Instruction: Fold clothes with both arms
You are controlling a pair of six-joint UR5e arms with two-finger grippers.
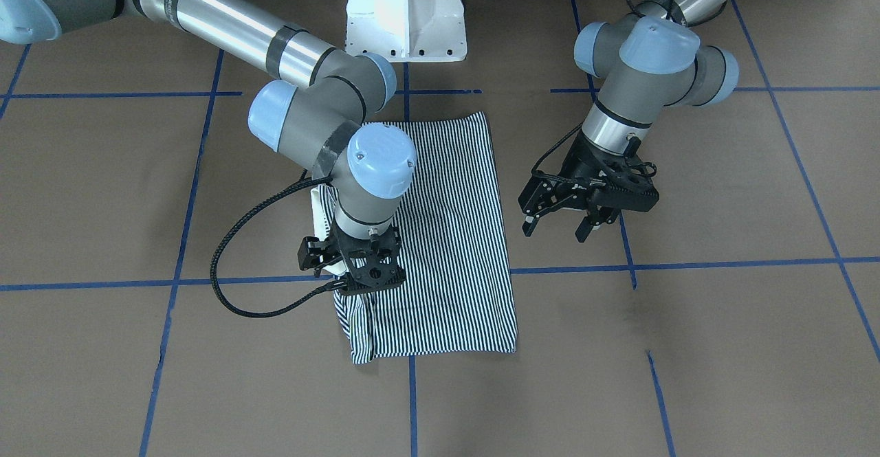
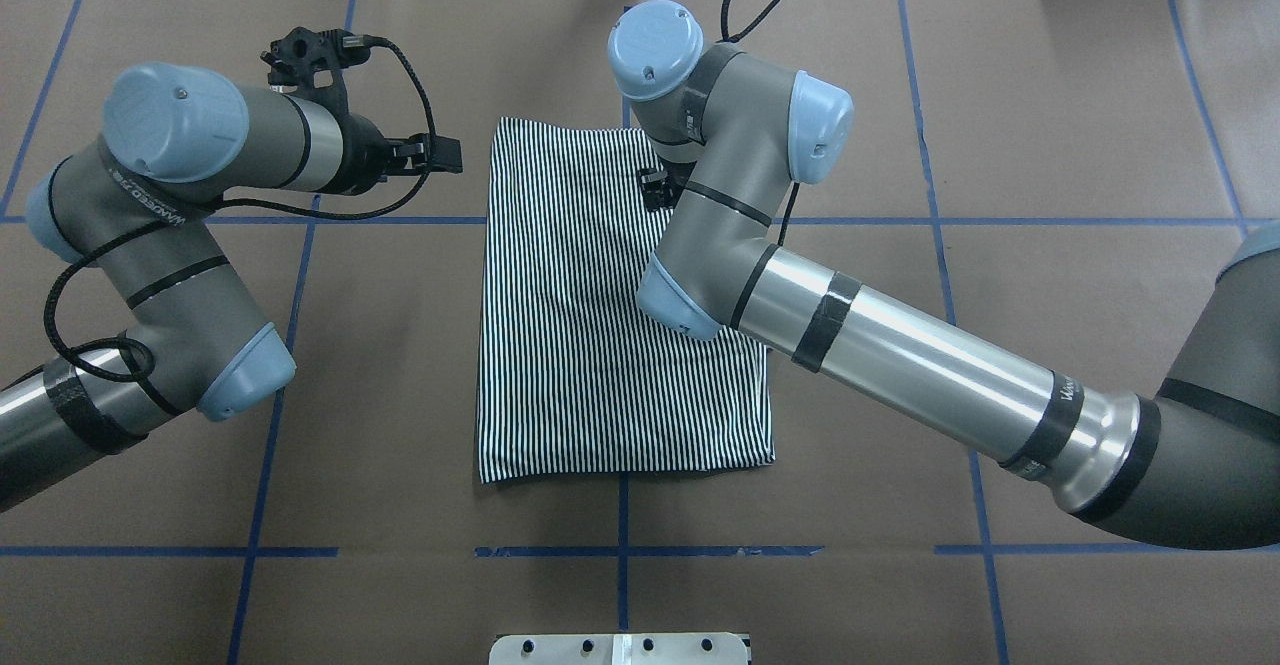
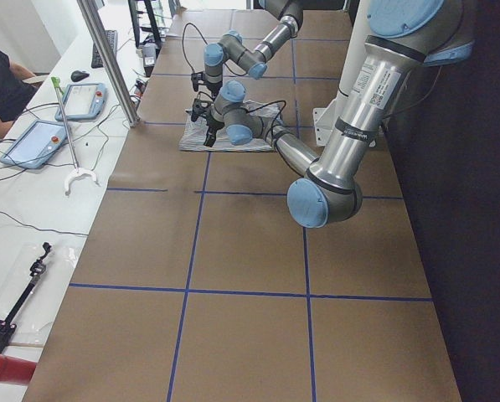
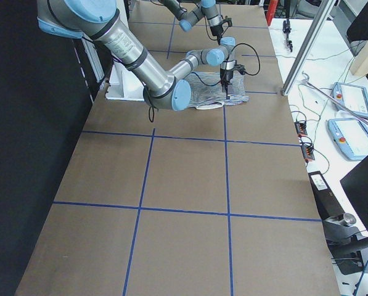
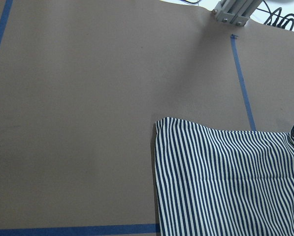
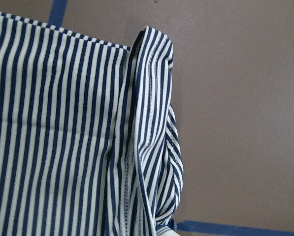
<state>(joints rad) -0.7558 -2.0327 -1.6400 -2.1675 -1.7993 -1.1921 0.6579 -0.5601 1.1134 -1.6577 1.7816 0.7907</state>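
The folded striped polo shirt (image 1: 447, 237) lies flat at the middle of the worktop (image 1: 722, 347). Beside it hovers the left end effector (image 1: 558, 230), fingers spread. Over its bunched edge, the right end effector (image 1: 352, 271): spread or pinching, I cannot tell.

Light is bright and even, falling from above. Glare streaks the right arm (image 1: 227, 31) at upper left of the front-facing view, and the white pedestal (image 1: 405, 10) at top centre is washed out. Shadows on the table (image 1: 722, 347) are faint and soft. Both side views go black along one edge.
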